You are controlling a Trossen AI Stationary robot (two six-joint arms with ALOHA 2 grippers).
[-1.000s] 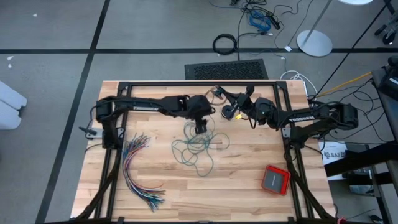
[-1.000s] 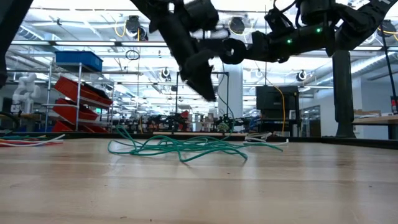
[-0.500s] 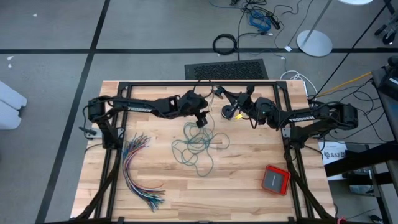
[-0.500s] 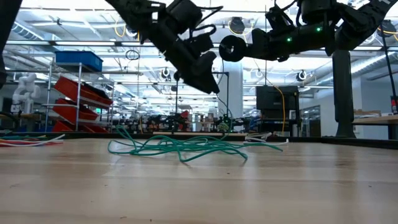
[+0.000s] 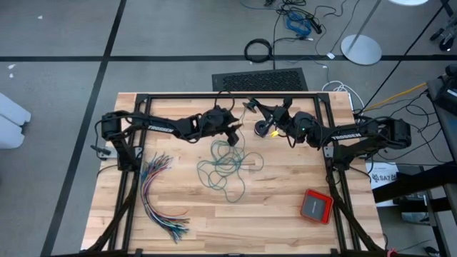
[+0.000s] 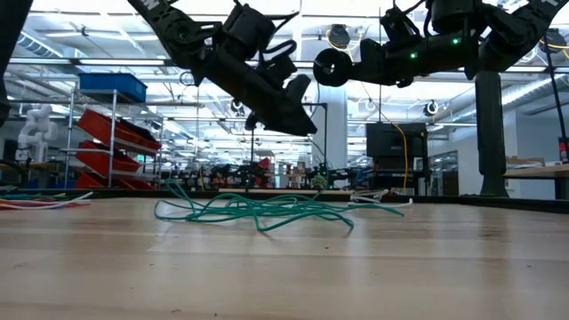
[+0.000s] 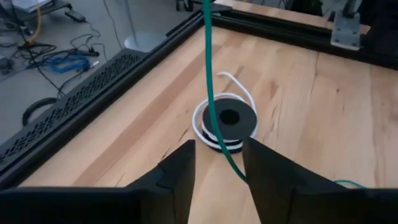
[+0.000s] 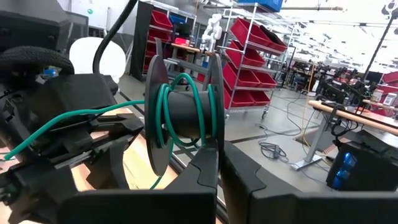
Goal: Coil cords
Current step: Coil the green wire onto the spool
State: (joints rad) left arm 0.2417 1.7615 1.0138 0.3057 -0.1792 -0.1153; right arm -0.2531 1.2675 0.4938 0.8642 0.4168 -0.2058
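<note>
Wooden desk (image 5: 285, 214) under two raised arms — left tool (image 5: 234, 133) straddles the taut teal-green cord (image 7: 209, 93), grip unclear; right tool (image 8: 219, 163) clenched on a spool (image 8: 183, 112) wound with it — the rest lies tangled mid-desk.

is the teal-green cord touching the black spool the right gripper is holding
Touching. The right wrist view shows the thin teal-green cord wrapped in loops around the black spool's core.

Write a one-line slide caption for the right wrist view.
Right gripper shut on a black spool wound with a few turns of green cord, the strand trailing off toward the left gripper.
</note>
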